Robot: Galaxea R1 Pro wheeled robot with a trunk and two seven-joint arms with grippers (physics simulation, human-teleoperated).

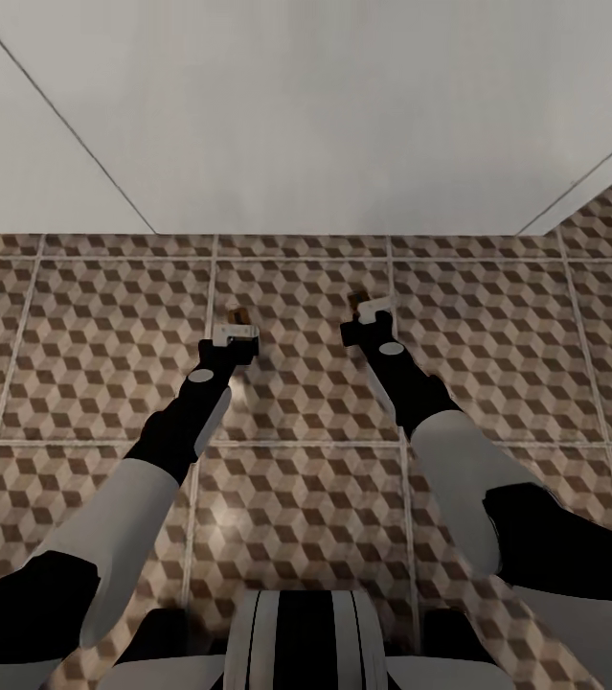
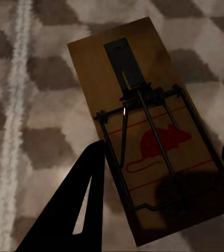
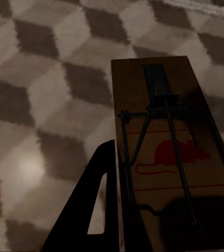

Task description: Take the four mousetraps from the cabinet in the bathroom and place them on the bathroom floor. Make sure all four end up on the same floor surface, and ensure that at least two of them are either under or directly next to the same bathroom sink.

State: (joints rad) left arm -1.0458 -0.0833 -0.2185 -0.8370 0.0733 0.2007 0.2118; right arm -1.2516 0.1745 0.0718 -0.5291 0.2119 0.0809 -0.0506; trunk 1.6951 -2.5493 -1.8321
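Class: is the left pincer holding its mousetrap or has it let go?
Holding: the mousetrap sits between the left pincer's fingers, above the floor.

A plain white wall (image 1: 325,115) stands behind. It has thin dark seam lines (image 1: 66,129) running slantwise, one on each side of the wall.

White-and-black arms; black end effector fingers (image 2: 70,210)

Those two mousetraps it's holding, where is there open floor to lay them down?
Open bathroom floor lies ahead of both arms, up to the white wall, and out to either side. It is tighter between the arms, above the robot's trunk. Left gripper and right gripper each hold a mousetrap.
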